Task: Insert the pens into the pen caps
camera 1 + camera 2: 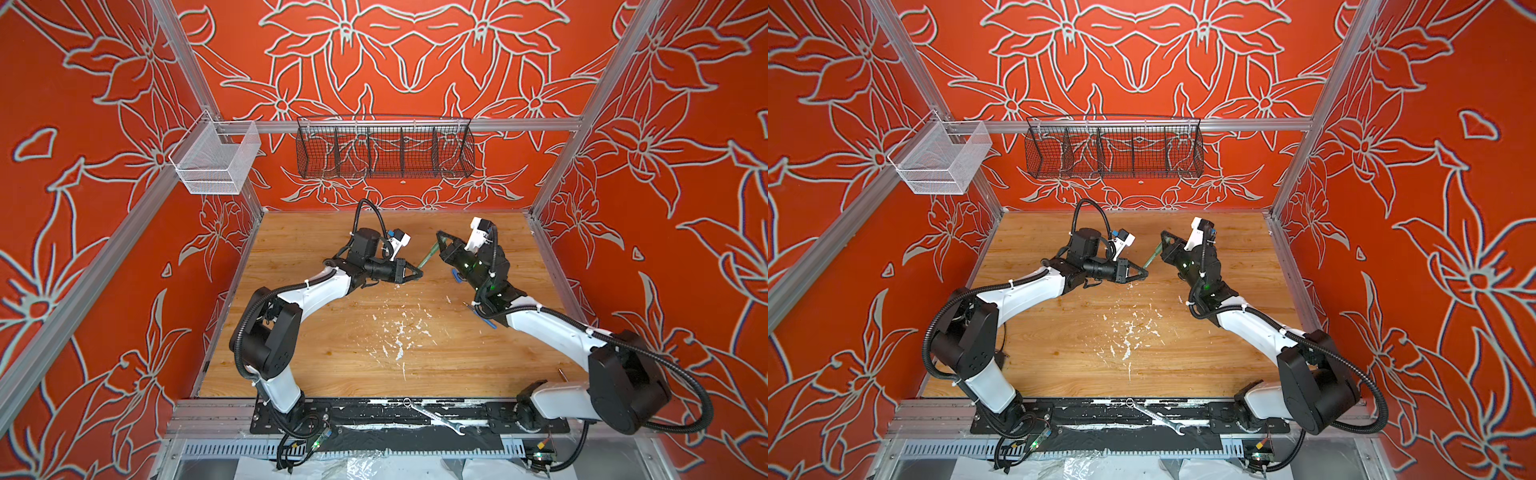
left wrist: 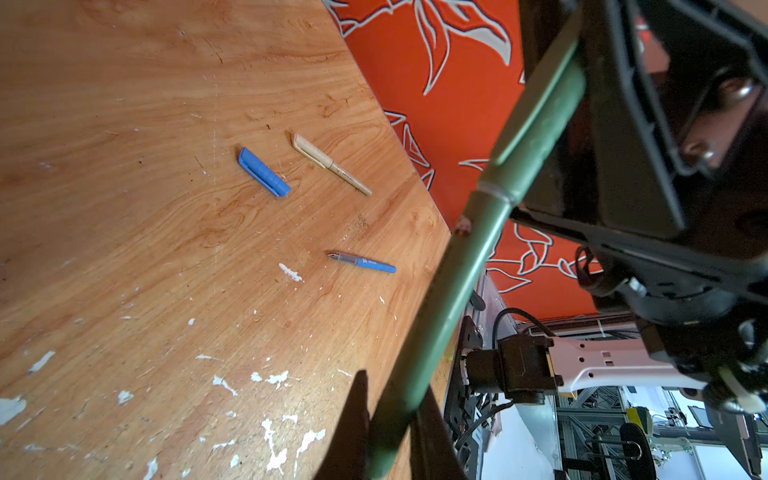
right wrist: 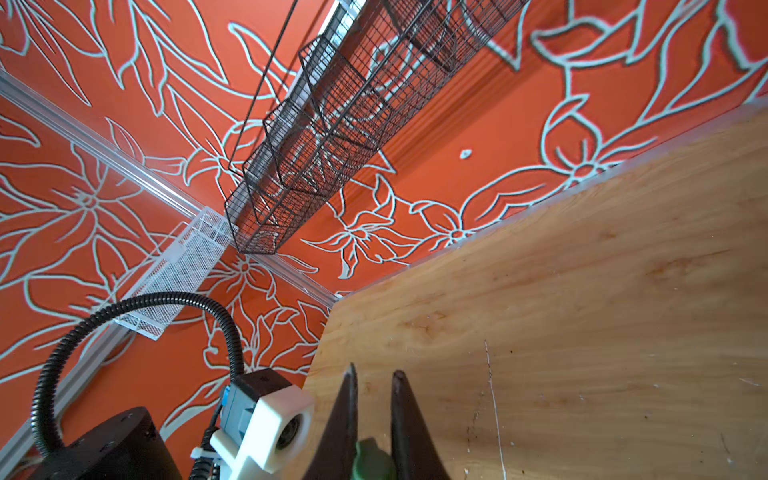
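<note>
A green pen (image 1: 427, 257) (image 1: 1152, 257) hangs above the wooden table between both grippers. Its barrel (image 2: 449, 291) sits in the green cap (image 2: 540, 108), with a pale seam where they meet. My left gripper (image 1: 419, 273) (image 2: 395, 386) is shut on the barrel's free end. My right gripper (image 1: 439, 237) (image 3: 375, 372) is shut on the green cap (image 3: 368, 457), deep between its fingers. On the table lie a blue cap (image 2: 264, 172) (image 1: 457, 276), an uncapped blue pen (image 2: 361, 262) (image 1: 484, 318) partly under the right arm, and a beige pen (image 2: 351, 178) wearing its beige cap (image 2: 307, 147).
A silver wrench (image 1: 436, 417) lies on the black front rail. A black wire basket (image 1: 384, 151) hangs on the back frame and a white mesh basket (image 1: 214, 160) on the left side frame. White flecks (image 1: 399, 332) mark the table's middle. Red patterned walls close in three sides.
</note>
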You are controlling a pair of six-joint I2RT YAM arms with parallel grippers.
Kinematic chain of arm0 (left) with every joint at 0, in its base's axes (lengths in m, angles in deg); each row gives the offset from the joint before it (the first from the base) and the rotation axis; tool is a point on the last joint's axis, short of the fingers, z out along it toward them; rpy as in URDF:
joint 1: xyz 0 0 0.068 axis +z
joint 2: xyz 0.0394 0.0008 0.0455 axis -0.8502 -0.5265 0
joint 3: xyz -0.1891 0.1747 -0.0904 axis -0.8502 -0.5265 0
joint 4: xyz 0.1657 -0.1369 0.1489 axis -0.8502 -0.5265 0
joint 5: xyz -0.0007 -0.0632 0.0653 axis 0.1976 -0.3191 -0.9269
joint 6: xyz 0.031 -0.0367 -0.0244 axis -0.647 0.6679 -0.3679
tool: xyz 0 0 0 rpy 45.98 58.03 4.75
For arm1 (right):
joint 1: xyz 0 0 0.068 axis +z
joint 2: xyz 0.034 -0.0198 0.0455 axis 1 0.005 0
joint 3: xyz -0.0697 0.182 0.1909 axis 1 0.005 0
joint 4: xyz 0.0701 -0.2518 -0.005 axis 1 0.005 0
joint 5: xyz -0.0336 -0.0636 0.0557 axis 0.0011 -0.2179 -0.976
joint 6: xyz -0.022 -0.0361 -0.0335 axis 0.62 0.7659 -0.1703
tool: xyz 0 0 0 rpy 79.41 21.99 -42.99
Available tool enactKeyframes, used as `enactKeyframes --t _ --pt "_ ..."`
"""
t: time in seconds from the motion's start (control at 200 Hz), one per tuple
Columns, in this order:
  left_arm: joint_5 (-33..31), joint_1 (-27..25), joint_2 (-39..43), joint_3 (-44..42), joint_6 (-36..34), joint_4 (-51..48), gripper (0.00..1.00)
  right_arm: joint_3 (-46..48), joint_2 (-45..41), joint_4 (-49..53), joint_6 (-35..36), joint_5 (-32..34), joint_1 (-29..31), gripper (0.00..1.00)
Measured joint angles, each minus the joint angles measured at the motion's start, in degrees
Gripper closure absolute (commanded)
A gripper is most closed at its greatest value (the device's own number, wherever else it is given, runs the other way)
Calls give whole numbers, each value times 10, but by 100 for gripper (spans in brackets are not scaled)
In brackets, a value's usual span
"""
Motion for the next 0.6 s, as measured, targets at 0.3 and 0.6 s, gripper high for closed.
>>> enactKeyframes --t 0.3,0.6 --pt "-106 -18 131 -120 10 5 33 -45 3 123 35 -109 32 100" --pt "-240 -18 306 -193 -10 -83 3 -104 30 254 85 -190 19 100"
